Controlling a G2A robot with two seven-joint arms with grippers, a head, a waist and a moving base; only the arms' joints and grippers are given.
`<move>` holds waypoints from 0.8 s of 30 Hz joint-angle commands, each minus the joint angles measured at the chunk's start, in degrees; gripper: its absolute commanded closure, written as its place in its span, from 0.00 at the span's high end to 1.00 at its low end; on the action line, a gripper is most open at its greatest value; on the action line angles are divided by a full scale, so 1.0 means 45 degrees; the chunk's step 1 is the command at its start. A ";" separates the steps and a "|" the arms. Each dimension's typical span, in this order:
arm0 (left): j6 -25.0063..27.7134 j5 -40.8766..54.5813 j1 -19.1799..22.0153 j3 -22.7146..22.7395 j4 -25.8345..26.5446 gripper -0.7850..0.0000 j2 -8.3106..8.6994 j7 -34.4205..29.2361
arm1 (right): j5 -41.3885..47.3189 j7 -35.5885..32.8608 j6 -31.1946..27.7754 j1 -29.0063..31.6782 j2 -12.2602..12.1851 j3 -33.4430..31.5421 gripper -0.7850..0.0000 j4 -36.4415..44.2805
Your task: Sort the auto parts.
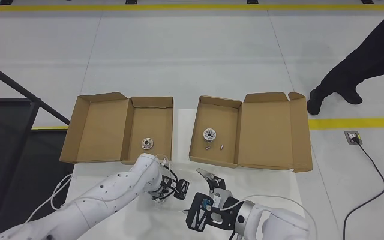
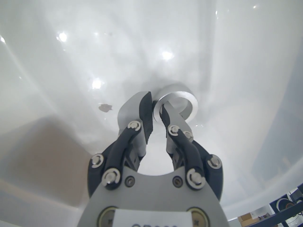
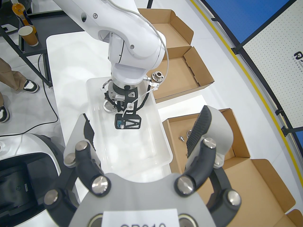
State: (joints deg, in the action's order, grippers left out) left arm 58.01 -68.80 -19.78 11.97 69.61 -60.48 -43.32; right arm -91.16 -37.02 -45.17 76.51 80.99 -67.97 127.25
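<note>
In the near white tray, my left gripper pinches just one wall of a metal ring, which I fear could twist loose on lifting.

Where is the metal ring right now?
In the left wrist view, the metal ring lies in the white tray, its wall pinched by the left gripper.

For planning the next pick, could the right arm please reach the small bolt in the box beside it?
Probably yes: the right gripper hangs open close to that open box, and nothing covers the small bolt.
</note>
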 commanded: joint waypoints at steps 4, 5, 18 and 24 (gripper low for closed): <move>-0.0002 -0.0070 0.0095 0.0028 -0.0093 0.00 -0.0059 0.0103 | -0.0001 -0.0001 0.0002 0.0000 0.0000 0.0000 1.00 0.0000; -0.0002 -0.0060 0.0144 0.0085 -0.0051 0.00 -0.0049 0.0132 | -0.0001 -0.0001 0.0002 0.0000 0.0000 0.0000 1.00 0.0000; -0.0007 0.0606 0.0241 0.2037 0.2694 0.00 0.1092 -0.0662 | -0.0001 -0.0001 0.0002 0.0000 0.0000 0.0000 1.00 0.0000; -0.0093 0.1013 0.0050 0.3464 0.4353 0.00 0.2252 -0.0748 | -0.0001 -0.0001 0.0002 0.0000 0.0000 0.0000 1.00 0.0000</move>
State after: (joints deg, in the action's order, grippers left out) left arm 57.63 -64.45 -19.39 26.27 88.04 -51.47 -46.66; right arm -91.16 -37.02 -45.17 76.51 80.99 -67.97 127.25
